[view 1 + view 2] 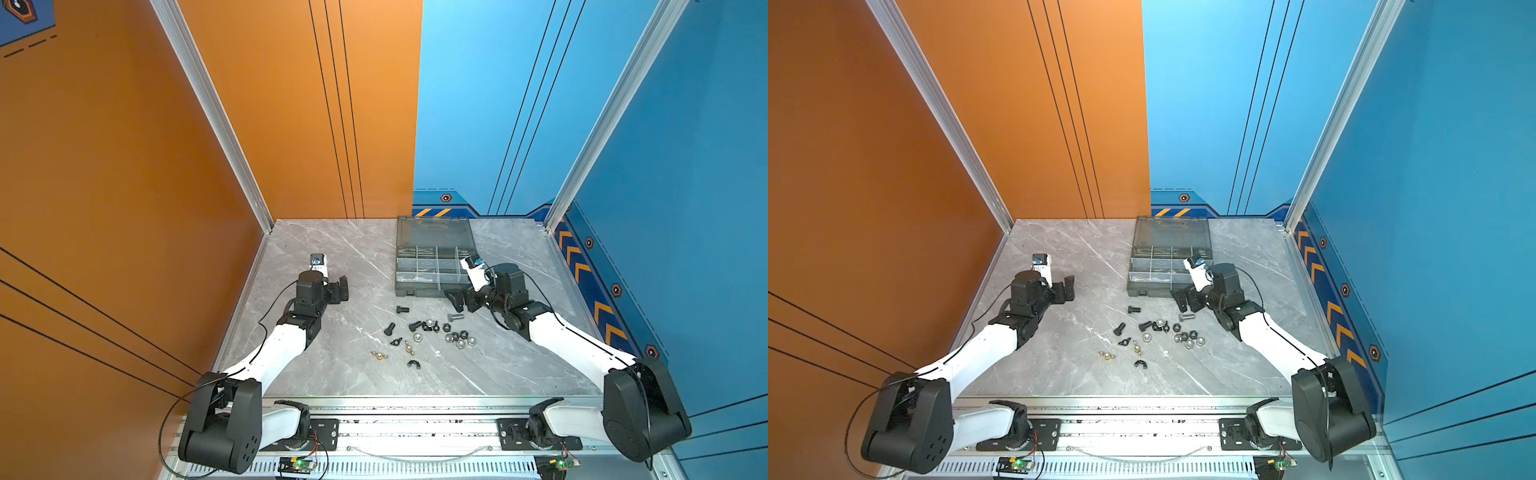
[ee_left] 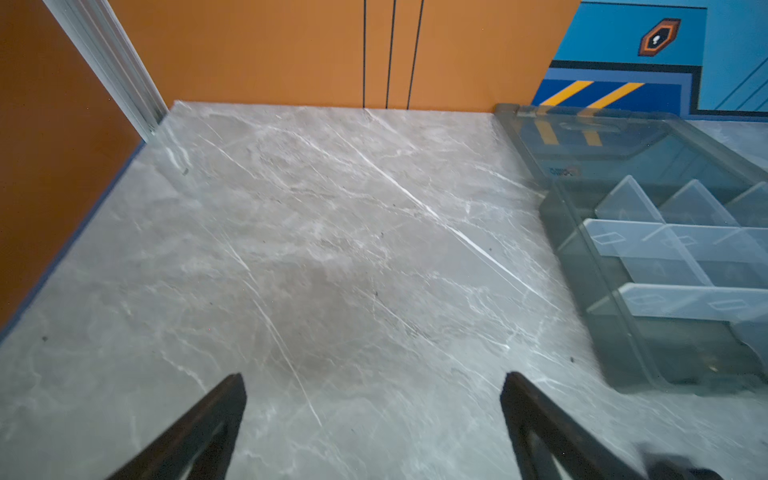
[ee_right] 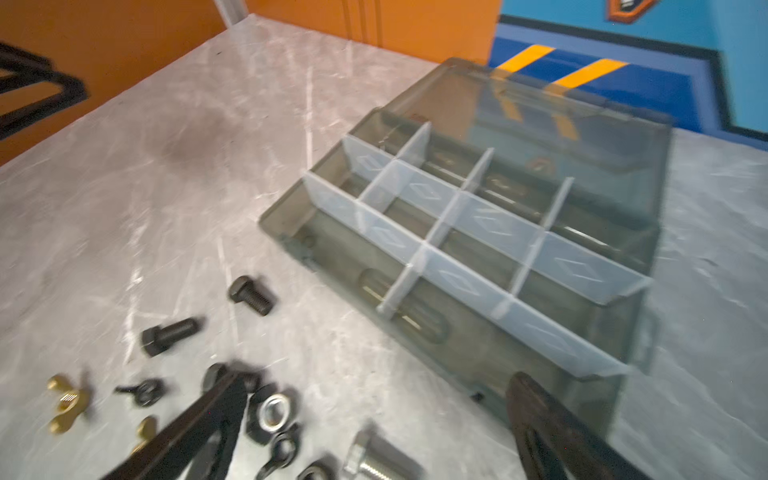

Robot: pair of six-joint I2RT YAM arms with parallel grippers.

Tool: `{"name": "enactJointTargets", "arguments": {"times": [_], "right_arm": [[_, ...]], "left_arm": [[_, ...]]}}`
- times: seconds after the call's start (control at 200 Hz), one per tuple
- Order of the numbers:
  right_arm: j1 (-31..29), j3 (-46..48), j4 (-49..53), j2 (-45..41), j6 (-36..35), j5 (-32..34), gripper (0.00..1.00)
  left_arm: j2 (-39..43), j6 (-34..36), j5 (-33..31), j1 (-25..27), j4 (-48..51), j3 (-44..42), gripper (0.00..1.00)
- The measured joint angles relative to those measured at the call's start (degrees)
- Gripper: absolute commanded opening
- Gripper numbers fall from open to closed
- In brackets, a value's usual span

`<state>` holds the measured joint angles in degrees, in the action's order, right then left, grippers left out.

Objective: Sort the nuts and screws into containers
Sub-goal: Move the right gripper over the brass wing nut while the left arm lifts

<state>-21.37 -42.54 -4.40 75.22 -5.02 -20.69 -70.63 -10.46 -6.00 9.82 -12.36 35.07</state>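
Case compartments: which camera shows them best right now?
The right wrist view: the case is large, its dividers plain, though slightly blurred. The left wrist view cuts the case off at the edge. In both top views it is small, one corner behind the right arm.

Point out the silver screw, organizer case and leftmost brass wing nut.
silver screw (image 1: pixel 458 317): a top view, shank.
organizer case (image 1: pixel 434 232): a top view, open lid.
leftmost brass wing nut (image 1: pixel 379 355): a top view, centre.

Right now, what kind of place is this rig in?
Probably a robot test cell: orange and blue wall panels box in a marble-look table, left arm and right arm mounted on a metal rail.
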Motion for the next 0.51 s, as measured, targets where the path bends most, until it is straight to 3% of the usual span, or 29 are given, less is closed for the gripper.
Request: {"name": "enactJointTargets", "arguments": {"times": [0.2,0.506], "right_arm": [[-8.9,-5.1,3.9,4.1,-3.6,-5.1,0.92],[-24.5,-11.1,5.6,14.0,-8.1,-6.4,0.87]], "left_arm": [[2.6,-7.7,4.8,0.0,4.2,0.0,0.98],[3.0,-11.3,6.7,-0.1,11.7,1.4,0.98]]}}
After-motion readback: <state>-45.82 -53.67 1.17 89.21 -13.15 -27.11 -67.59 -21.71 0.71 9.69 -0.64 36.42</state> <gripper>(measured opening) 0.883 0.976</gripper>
